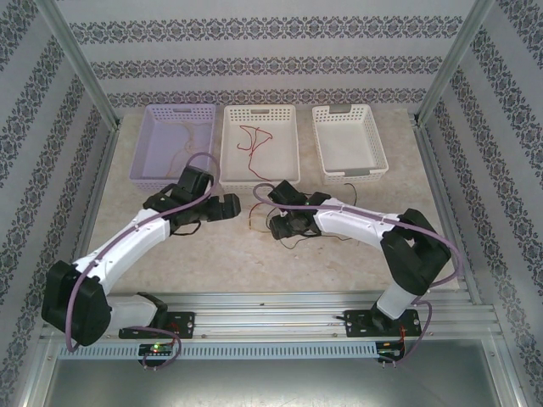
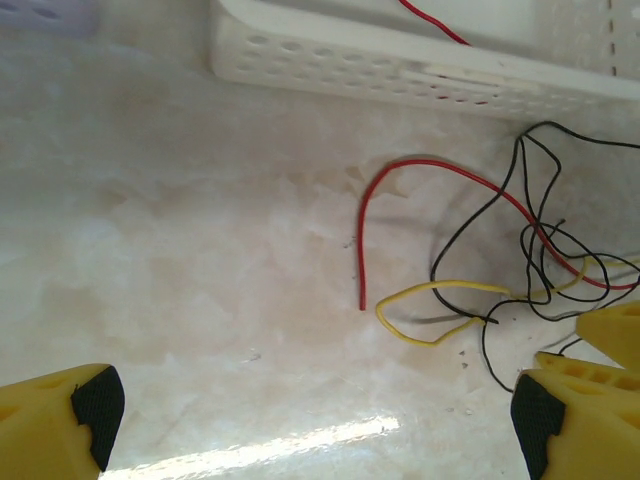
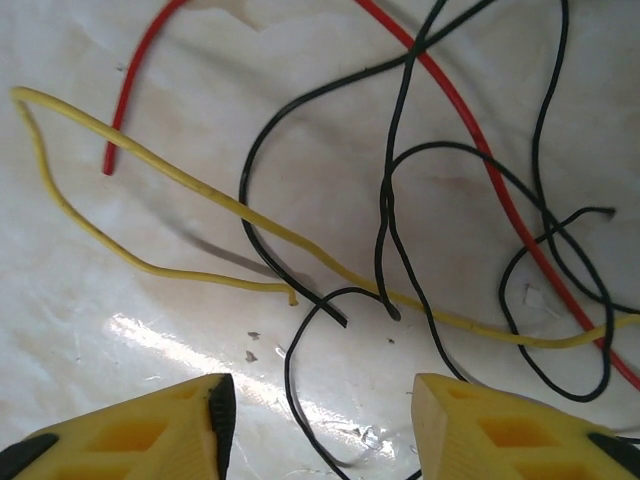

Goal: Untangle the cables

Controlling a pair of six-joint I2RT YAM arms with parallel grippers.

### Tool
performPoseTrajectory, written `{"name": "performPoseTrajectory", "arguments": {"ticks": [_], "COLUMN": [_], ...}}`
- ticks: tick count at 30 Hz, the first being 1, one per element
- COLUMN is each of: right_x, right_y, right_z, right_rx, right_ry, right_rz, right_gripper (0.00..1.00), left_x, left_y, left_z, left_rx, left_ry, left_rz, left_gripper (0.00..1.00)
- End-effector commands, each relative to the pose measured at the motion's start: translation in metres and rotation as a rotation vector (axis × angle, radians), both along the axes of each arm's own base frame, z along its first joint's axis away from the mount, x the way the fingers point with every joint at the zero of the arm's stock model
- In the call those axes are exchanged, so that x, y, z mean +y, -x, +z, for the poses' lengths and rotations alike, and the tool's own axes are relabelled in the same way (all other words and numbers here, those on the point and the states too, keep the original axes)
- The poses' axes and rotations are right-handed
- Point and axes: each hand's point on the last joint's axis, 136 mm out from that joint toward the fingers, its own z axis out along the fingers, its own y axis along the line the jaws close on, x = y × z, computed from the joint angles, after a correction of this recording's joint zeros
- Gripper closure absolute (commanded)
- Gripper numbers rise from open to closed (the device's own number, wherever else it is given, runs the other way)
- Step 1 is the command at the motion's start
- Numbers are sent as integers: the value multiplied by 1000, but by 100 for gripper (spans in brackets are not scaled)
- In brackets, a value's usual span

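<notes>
A tangle of thin cables lies on the table in front of the middle basket: a red cable (image 3: 470, 130), a yellow one (image 3: 180, 175) and several black ones (image 3: 400, 160). My right gripper (image 3: 320, 430) hovers low over the tangle, jaws open, and a black loop (image 3: 296, 390) runs between its fingers untouched. My left gripper (image 2: 315, 420) stands wide open over bare table, left of the tangle (image 2: 520, 250), holding nothing. From above, the left gripper (image 1: 227, 206) and the right gripper (image 1: 280, 222) face each other across the cables (image 1: 254, 219).
Three baskets line the back: a lavender one (image 1: 151, 170) with a thin tan wire, a white middle one (image 1: 231, 170) with a red cable (image 1: 249, 140) inside, and a white one (image 1: 373, 170) on the right. The middle basket's wall (image 2: 400, 70) is close behind the tangle.
</notes>
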Motion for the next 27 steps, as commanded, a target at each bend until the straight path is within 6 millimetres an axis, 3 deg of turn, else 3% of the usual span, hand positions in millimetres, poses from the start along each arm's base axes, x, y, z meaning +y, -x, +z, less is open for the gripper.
{"name": "performPoseTrajectory", "arguments": {"ticks": [1, 6, 13, 18, 21, 27], "right_x": [-3, -4, -6, -8, -8, -12], "right_y": [-2, -6, -11, -11, -10, -13], "right_z": [-9, -17, -21, -17, -9, 0], "right_rx": [18, 30, 32, 21, -2, -24], "right_ry": [7, 13, -1, -16, -33, -44], "right_rz": [-31, -43, -51, -49, -41, -39], "right_gripper": [59, 69, 81, 79, 73, 68], "left_x": [-20, -38, -47, -57, -63, -79], "left_y": [-11, -15, -25, -33, -37, -38], "left_z": [-1, -19, -50, -64, -70, -77], "left_rx": [-52, -52, -47, -51, -56, -63], "left_ry": [40, 55, 64, 94, 109, 171], "left_rz": [-16, -60, -80, -93, -107, -150], "left_gripper": [0, 1, 1, 2, 4, 11]}}
